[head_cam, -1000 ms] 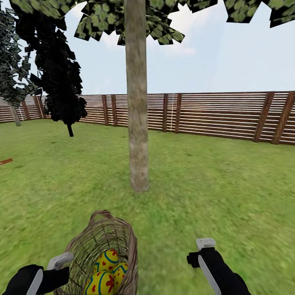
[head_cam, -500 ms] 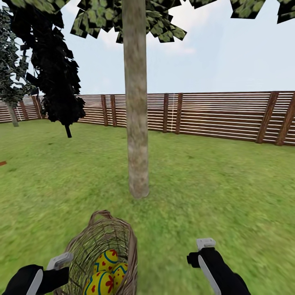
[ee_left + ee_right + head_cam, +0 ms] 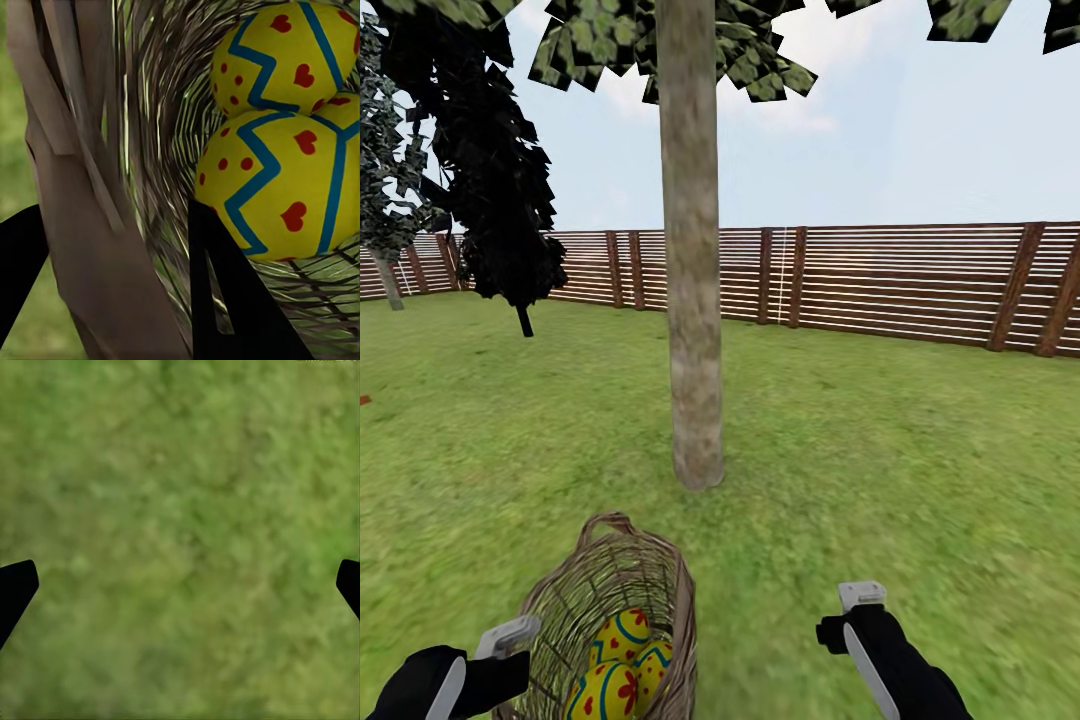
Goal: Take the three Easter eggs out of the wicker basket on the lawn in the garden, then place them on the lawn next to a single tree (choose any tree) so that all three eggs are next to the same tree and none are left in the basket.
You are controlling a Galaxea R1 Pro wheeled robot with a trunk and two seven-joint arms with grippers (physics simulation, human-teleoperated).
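Observation:
The wicker basket [image 3: 610, 600] hangs low at the front left of the head view, tilted, with three yellow Easter eggs [image 3: 622, 668] lying in it. My left gripper [image 3: 508, 640] is shut on the basket's wall; in the left wrist view its black fingers [image 3: 232, 300] straddle the woven wall [image 3: 97, 225], with the eggs [image 3: 277, 180] just beyond. My right gripper [image 3: 860, 598] is open over bare grass, its fingertips [image 3: 15, 585] far apart. The tree [image 3: 692, 300] stands straight ahead on the lawn [image 3: 920, 450], a short way beyond the basket.
A thin black-leaved tree [image 3: 500, 200] stands at the back left, with another tree [image 3: 385, 200] at the far left edge. A brown slatted fence [image 3: 900, 285] closes the lawn behind. Open grass lies to the right of the trunk.
The whole view has drifted forward, so the trunk stands slightly nearer and lower in the picture. The basket, the eggs and both grippers keep their places in the view.

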